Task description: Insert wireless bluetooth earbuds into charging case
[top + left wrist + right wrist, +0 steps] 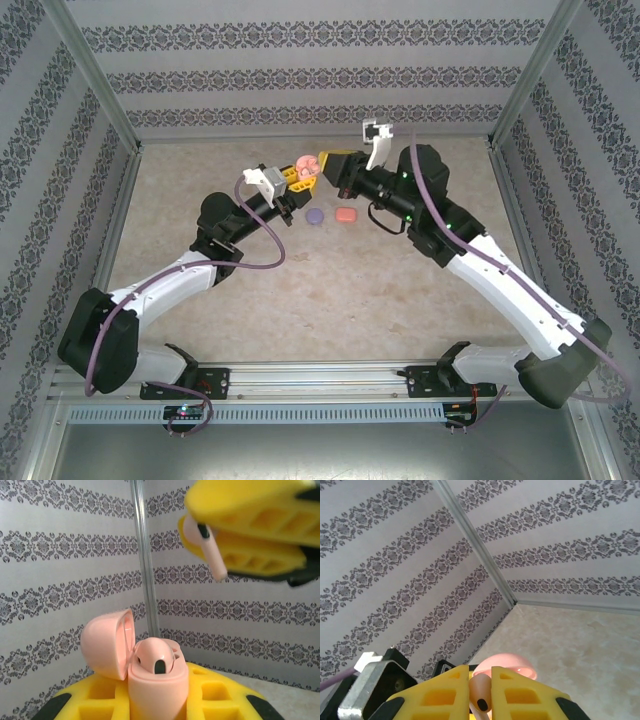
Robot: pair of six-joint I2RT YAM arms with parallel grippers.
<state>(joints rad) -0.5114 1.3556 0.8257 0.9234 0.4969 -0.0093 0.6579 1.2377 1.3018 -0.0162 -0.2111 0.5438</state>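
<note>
An open pinkish charging case (pixel 159 687) stands upright between the yellow fingers of my left gripper (pixel 157 702), which is shut on it. Its lid (pixel 106 642) hangs open to the left, and one pinkish earbud (pixel 152 655) sits in a well. Above and to the right of it, my right gripper (pixel 212 527) is shut on a second pinkish earbud (pixel 210 550), stem pointing down. From the right wrist this earbud (pixel 482 692) shows pinched between the fingers of that gripper (pixel 481 695), with the lid (pixel 507 664) beyond. From above, both grippers (pixel 298 172) (pixel 326 160) meet over the table's far middle.
A purple case (pixel 315 215) and an orange-red case (pixel 347 215) lie shut on the beige table (pixel 330 290) just in front of the grippers. Patterned walls and a metal frame post (pixel 145 555) close in the back and sides.
</note>
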